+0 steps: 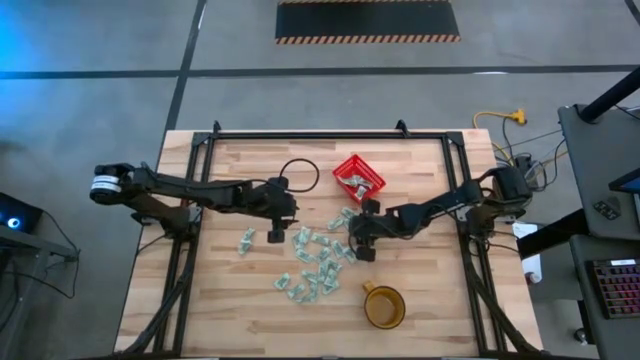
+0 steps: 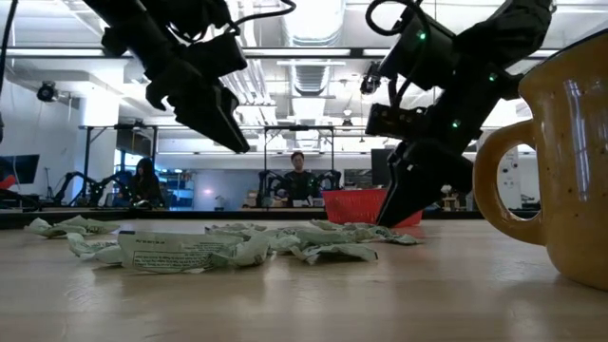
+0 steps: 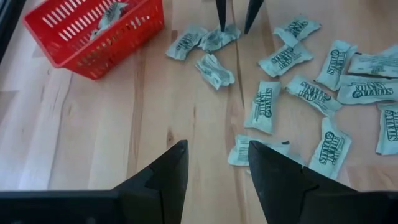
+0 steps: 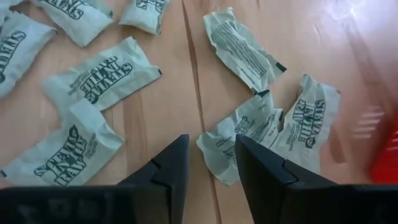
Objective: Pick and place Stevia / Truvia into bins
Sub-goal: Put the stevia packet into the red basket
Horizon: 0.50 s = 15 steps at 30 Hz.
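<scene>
Pale-green sachets point(image 1: 315, 262) lie scattered mid-table, top-down view. Red basket point(image 1: 359, 176) sits at abt 1 o'clock from the pile, a few packets already inside. My right gripper point(image 1: 360, 240) hangs over the pile's near-basket edge, basket at roughly 12 o'clock from it. My left gripper point(image 1: 275, 222) hovers off the pile's 10 o'clock side, one stray packet point(image 1: 246, 241) just beside it. Right is the nearer arm to both the pile's top packets and the basket. Brown mug point(image 1: 383, 306) at 5 o'clock of the pile, not my concern.

Table-level view: right gripper point(image 2: 410, 195) low, tips near the wood w/ crumpled sachets point(image 2: 313, 242) around them; left gripper point(image 2: 214, 114) well above the table.

Left wrist view: left gripper point(image 3: 217, 171) spread, nothing between the fingers. Sachets point(image 3: 292, 99) fan out at 1–3 o'clock ahead, basket point(image 3: 93, 31) at 10 o'clock.

Right wrist view: right gripper point(image 4: 211, 165) parted, empty. A crumpled packet point(image 4: 245, 134) lies just ahead of the gap, a touch toward 1 o'clock, its long axis slanting abt 7-to-1. I'd judge a small nudge that way and a straight drop would straddle it across the short side.
</scene>
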### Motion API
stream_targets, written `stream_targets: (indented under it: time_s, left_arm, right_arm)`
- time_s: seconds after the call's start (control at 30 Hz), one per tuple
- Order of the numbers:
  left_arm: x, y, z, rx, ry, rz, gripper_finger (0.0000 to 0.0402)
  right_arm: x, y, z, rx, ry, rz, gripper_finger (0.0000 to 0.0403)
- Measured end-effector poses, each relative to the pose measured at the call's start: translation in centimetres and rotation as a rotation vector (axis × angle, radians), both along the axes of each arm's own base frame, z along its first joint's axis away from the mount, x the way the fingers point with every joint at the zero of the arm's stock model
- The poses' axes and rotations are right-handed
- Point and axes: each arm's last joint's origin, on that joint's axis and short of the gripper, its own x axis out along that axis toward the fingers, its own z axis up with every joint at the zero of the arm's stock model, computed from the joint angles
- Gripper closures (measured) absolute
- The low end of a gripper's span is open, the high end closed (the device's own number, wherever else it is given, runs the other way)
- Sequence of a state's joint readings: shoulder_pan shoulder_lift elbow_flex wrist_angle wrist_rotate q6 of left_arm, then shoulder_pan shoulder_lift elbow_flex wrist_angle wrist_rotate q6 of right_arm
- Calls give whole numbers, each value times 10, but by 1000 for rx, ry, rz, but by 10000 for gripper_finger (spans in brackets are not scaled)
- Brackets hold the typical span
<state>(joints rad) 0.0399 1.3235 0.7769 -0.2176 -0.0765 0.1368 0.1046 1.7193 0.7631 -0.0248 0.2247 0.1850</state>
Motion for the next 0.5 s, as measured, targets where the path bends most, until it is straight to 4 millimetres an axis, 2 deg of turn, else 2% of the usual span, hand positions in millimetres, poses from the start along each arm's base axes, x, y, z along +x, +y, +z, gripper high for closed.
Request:
stream_targets:
  time_s: [0.27, 0.5]
  left_arm:
    - [0, 0, 0, 0, 1, 0, 250]
    - [0, 0, 0, 0, 2, 0, 250]
  right_arm:
    - [0, 0, 0, 28, -6, -40, 276]
    - [-3, -3, -2, 76, 24, -109, 296]
